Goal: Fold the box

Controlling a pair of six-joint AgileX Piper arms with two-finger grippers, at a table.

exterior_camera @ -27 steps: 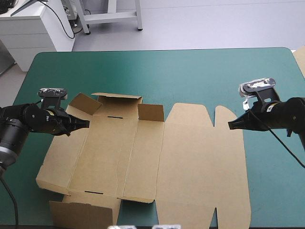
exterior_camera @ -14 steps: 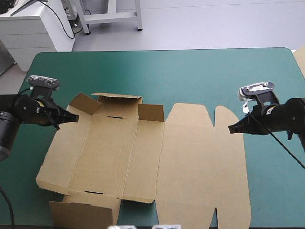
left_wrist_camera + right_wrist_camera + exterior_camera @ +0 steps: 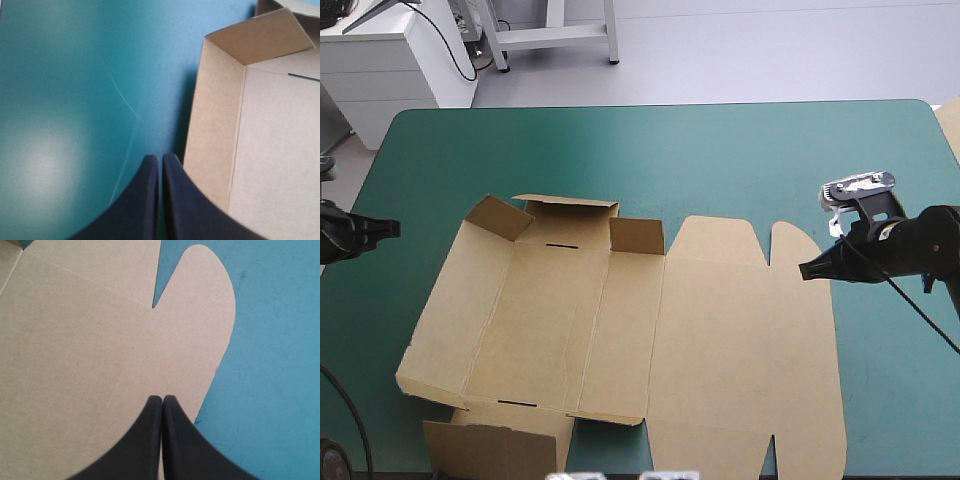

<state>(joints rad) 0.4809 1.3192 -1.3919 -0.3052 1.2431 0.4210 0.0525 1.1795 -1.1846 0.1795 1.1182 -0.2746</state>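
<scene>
The brown box point(image 3: 620, 330) lies in the middle of the teal-green table, its left half a shallow tray with low walls and corner flaps raised, its lid part flat to the right. My left gripper point(image 3: 392, 228) is shut and empty at the table's left edge, well clear of the box. In the left wrist view the gripper point(image 3: 160, 159) points along the cover beside the box's left wall point(image 3: 212, 120). My right gripper point(image 3: 804, 270) is shut, its tip over the rounded lid flap point(image 3: 200, 315); whether the gripper point(image 3: 162, 400) touches the board I cannot tell.
A loose flap of the box point(image 3: 495, 450) reaches the table's near edge. Bare teal-green cover point(image 3: 670, 150) lies beyond the box toward the far edge, and to the right of the lid.
My left gripper has drawn back leftward from over the box's left wall to the table's left edge. The right gripper and the box have stayed almost still.
</scene>
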